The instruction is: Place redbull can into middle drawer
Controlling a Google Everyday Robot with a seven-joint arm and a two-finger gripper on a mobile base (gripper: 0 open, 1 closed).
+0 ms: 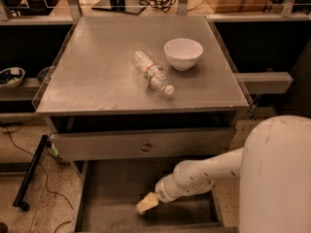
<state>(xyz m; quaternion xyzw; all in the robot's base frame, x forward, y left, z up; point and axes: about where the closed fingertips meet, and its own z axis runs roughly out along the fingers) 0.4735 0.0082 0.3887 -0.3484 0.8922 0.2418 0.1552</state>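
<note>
A: Go, biggest first.
B: Grey cabinet top (97, 81), flat, fills the upper middle of the view. Next is the robot's white body (279, 178), which takes up the bottom right corner.
A: Drawers?
B: Middle drawer (109, 193) is pulled out at the bottom of the view. It has a bare grey floor and low side walls, and it's about as wide as the cabinet. Above it is a grey drawer front (87, 144), just under the cabinet top.
A: Arm?
B: White arm (209, 171) comes off the body and runs left and down. It passes below the drawer front and into the middle drawer.
A: Stuff on top?
B: Clear bottle (151, 72) lying on its side, cap end toward the near right. White bowl (183, 53) sits upright just beside it, at the back right of it. Both are around the middle of the cabinet top.
A: Gripper?
B: Gripper (147, 203) is a pale cream tip at the end of the arm. It points down-left, inside the middle drawer, over the floor near its centre. It is closed, but can't tell whether it grips anything.
A: Redbull can?
B: Can't pick it out anywhere in this view, so its place is unknown.
A: Smallest?
B: Round brass knob (146, 146), centre of the drawer front.
</note>
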